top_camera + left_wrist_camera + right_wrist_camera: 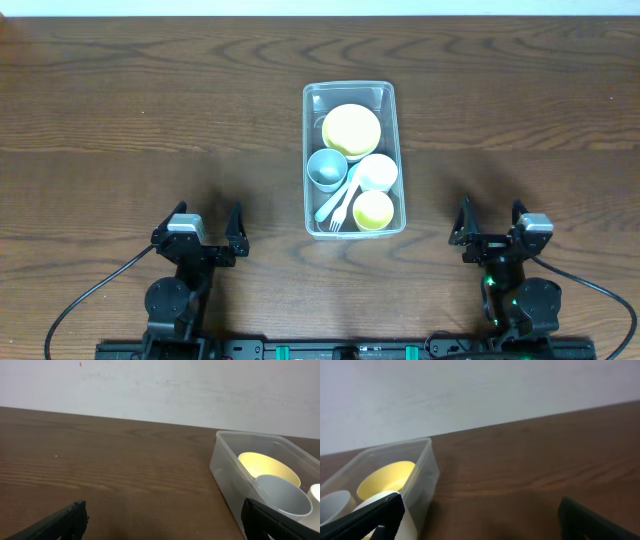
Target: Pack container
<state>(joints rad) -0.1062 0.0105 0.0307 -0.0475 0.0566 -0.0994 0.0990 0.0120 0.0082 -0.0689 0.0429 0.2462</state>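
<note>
- The container (348,93) sits at the centre of the overhead frame, on the table (140,110).
- It holds a yellow bowl (351,130) at the top, with a grey cup (327,168), a white cup (377,173), a yellow cup (373,210) and a fork (340,208) lower down.
- Left gripper (208,215): lower left, fingers spread, empty.
- Right gripper (491,212): lower right, fingers spread, empty.

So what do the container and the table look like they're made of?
The container: likely clear plastic, slightly glossy; the yellow bowl shows over its rim. The table: dark brown wood or wood-look laminate, matte; grain lines run across it, but which it is can't be told.
</note>
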